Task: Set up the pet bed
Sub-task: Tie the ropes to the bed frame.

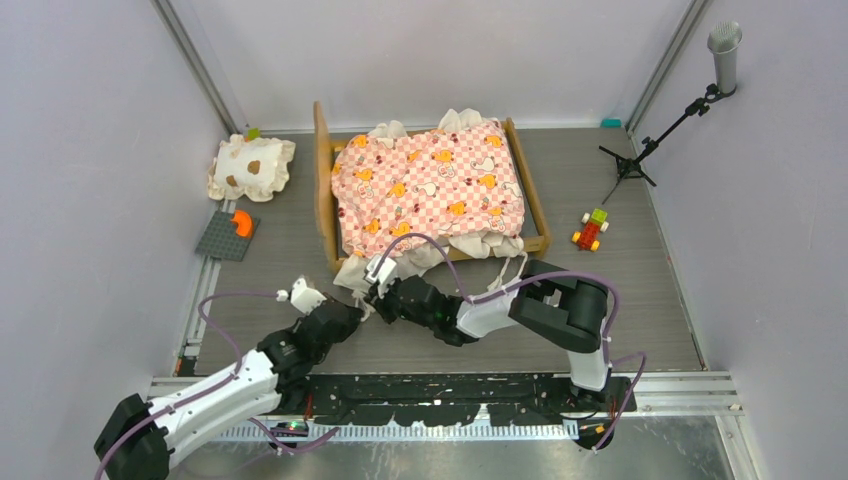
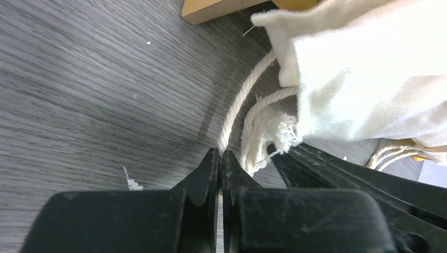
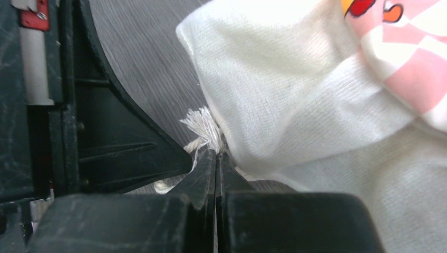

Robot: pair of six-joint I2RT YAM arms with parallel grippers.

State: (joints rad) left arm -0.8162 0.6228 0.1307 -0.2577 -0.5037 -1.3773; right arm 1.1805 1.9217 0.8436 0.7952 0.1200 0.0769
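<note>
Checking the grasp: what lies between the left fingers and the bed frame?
A white cord runs from the shut left fingers up beside the cream ruffle toward the frame. The left wrist view shows it.

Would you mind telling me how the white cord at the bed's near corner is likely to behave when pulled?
The cord is probably floppy: it curves loosely across the floor. Its frayed end suggests strands may slip from a pinch. It runs under the cream ruffle, so tugging likely drags that cloth along.
</note>
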